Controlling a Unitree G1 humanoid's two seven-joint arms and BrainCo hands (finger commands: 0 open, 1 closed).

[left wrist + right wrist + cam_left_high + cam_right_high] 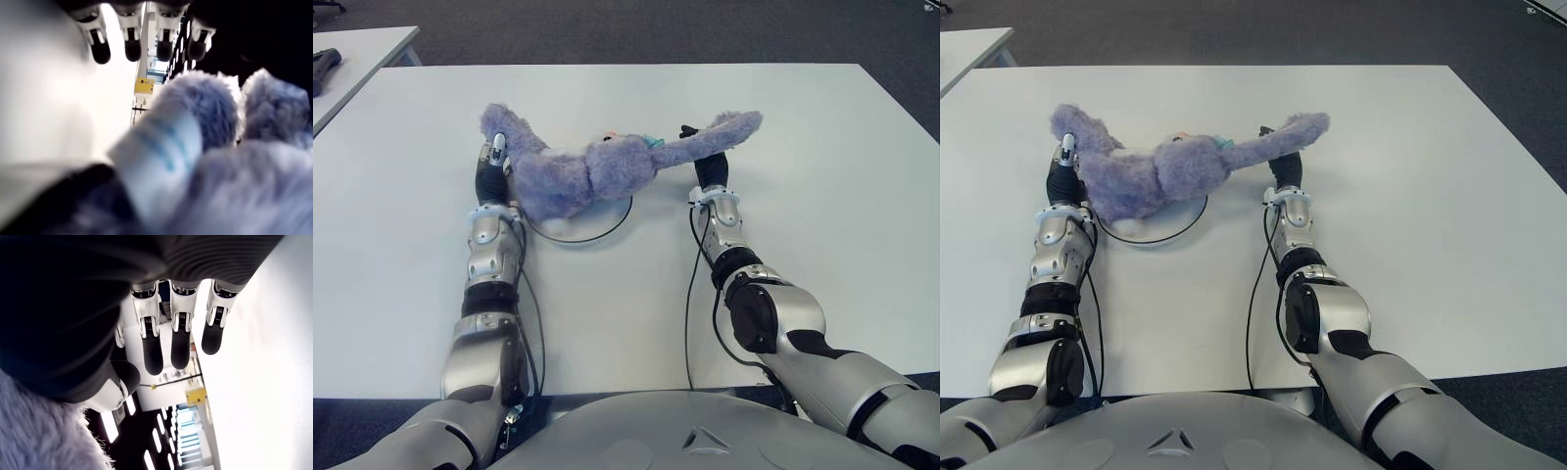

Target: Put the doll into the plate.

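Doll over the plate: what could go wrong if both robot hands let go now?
1. The doll covers only part of the plate; its long limb stretches past the rim over the right robot hand, so it may slide off onto the table.
2. The left robot hand shows pressed against the fur; pulling back could drag the doll along.
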